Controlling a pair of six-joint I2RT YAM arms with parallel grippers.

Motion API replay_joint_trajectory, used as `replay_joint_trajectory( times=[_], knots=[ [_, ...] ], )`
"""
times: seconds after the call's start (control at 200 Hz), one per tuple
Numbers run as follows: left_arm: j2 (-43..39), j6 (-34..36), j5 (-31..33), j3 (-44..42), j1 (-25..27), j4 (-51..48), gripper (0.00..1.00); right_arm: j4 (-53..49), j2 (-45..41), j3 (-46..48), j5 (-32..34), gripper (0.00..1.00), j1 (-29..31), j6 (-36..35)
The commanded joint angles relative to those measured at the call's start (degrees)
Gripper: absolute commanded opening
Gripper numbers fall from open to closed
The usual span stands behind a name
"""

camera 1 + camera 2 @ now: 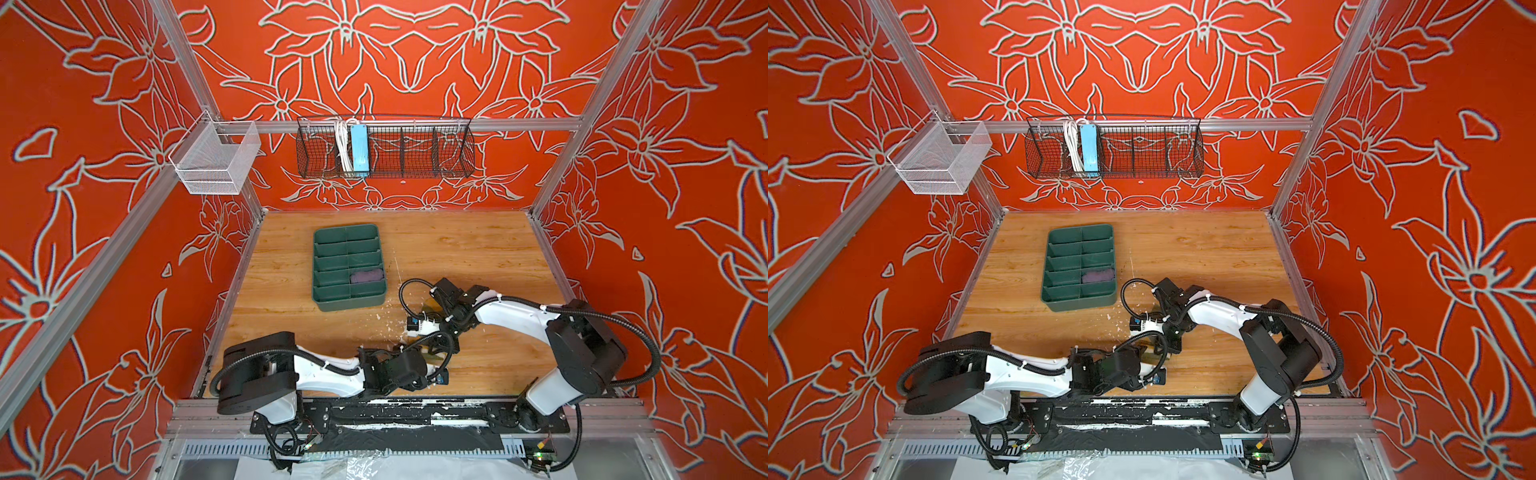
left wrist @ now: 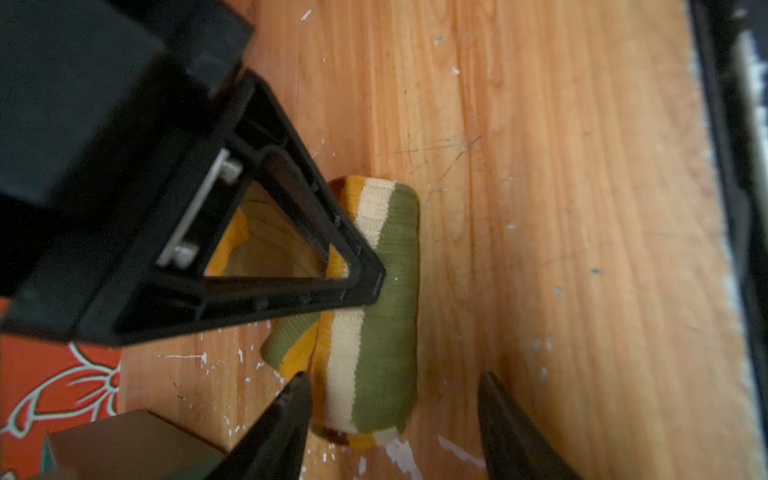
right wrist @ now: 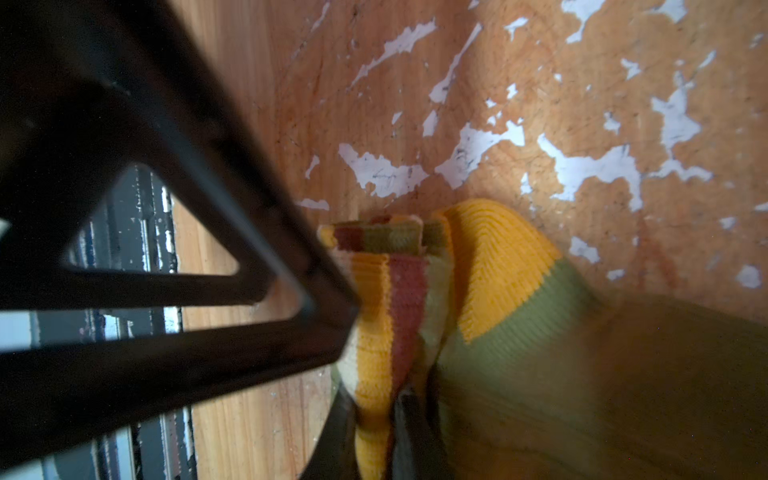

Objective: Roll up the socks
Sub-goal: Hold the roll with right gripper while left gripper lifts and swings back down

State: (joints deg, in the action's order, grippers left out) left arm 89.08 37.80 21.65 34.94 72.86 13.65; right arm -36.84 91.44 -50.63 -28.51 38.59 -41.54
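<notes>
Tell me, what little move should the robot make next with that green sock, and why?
Probably close the left jaws on the rolled olive sock. They straddle one end of it, not gripping yet, while the right jaws pinch its striped edge; a squeeze should keep it rolled.

First sock (image 1: pixel 366 276) in tray (image 1: pixel 316 266), right column, second compartment from front; second sock (image 2: pixel 386 332) on table (image 1: pixel 457 249) before tray, rightward.

1. Left arm (image 1: pixel 328 374) reaches low toward the middle, jaws parted, the olive sock (image 2: pixel 382 332) between them.
2. Right arm (image 1: pixel 515 316) bends inward, jaws pinched on the sock's edge.
</notes>
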Motion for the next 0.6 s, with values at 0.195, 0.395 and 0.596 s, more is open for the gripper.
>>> replay_joint_trajectory(
  times=[0.195,0.395,0.596],
  knots=[
    [4.92,2.50,-1.29,2.59,-3.25,2.46,0.49,1.33,0.06,2.40,1.81,0.00,-0.15,-1.24],
    [7.40,2.64,-1.79,2.70,-3.24,2.32,0.35,1.51,0.32,2.46,0.95,0.00,-0.18,-0.64],
    [9.00,1.59,-2.51,4.11,-3.23,-0.12,0.09,2.50,0.29,2.29,0.59,0.00,-0.17,1.30]
  ],
)
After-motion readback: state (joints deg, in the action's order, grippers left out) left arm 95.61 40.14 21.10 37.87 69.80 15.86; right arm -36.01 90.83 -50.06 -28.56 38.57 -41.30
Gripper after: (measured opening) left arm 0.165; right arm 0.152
